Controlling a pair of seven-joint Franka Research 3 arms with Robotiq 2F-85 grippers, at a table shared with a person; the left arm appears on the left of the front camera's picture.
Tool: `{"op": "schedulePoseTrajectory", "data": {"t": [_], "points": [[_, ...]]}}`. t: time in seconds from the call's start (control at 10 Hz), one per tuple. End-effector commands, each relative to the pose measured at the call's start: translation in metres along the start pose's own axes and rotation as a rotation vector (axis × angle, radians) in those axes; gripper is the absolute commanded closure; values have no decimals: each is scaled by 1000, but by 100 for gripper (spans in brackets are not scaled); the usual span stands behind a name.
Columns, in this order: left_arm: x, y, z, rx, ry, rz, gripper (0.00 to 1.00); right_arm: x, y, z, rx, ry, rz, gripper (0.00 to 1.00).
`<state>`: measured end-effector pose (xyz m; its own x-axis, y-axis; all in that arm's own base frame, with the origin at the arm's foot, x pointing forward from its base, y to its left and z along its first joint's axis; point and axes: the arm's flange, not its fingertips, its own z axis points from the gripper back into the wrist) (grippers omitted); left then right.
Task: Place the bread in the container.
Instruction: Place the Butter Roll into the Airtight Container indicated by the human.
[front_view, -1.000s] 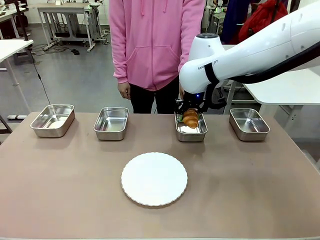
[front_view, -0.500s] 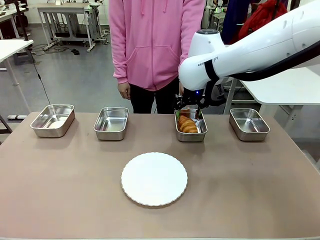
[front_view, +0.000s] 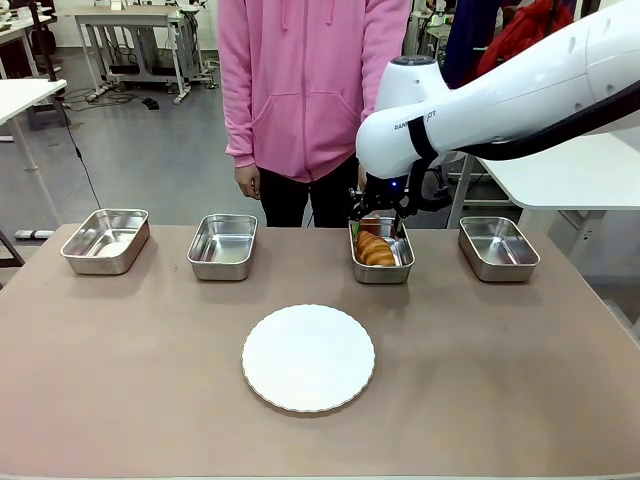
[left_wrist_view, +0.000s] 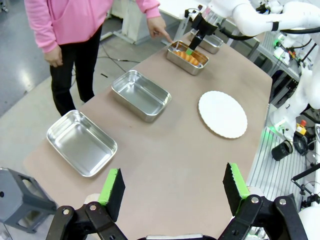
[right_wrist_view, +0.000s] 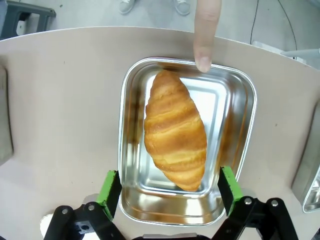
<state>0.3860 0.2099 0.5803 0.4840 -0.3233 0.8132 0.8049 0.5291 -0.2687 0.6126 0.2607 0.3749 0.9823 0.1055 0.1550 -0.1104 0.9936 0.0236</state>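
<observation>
R gripper (right_wrist_view: 170, 192) is spread wide, green pads apart on either side of the container (right_wrist_view: 237, 150), holding nothing and touching nothing; it hangs just above the pan's near end. The bread (right_wrist_view: 175, 131), a golden croissant w/ ridged glossy crust, lies loose on the pan floor, slanted corner to corner, tapered ends toward far-left and near-right in the R wrist view. That view also gives what the front cam can't: a person's fingertip (right_wrist_view: 203, 60) touching the pan's far rim, just beside the croissant's upper tip. Front view has the R gripper (front_view: 378, 222) low over the third steel pan from the left (front_view: 392, 270), w/ the croissant (front_view: 374, 249) inside, partly hidden by the fingers; the person in a pink hoodie (front_view: 300, 90) stands at the far side. L gripper (left_wrist_view: 172, 187) is likewise fully open, pads (left_wrist_view: 111, 186) well apart, empty, held above the table's (left_wrist_view: 165, 165) left end. L wrist view shows the whole row from the side: two empty pans (left_wrist_view: 82, 142) (left_wrist_view: 141, 94), then the container (left_wrist_view: 176, 55) w/ the croissant (left_wrist_view: 188, 57), the R arm's green pad just above it and the person's hand (left_wrist_view: 159, 27) pointing at its rim. A round white plate (front_view: 308, 358) sits near mid-table, well apart from the pans.
</observation>
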Motion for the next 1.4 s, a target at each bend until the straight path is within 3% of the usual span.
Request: {"op": "schedulePoseTrajectory", "data": {"t": [0.0, 0.5, 0.9, 1.3], "points": [[2, -2, 1, -8, -7, 8, 0, 3, -2, 0, 6, -20, -2, 0], [2, -2, 1, -8, -7, 8, 0, 0, 0, 0, 1, -2, 0, 0], [2, -2, 1, -8, -7, 8, 0, -74, 9, 69, -61, -172, 0, 0], [2, -2, 1, -8, -7, 8, 0, -180, -4, 114, -48, -243, 78, 0]]}}
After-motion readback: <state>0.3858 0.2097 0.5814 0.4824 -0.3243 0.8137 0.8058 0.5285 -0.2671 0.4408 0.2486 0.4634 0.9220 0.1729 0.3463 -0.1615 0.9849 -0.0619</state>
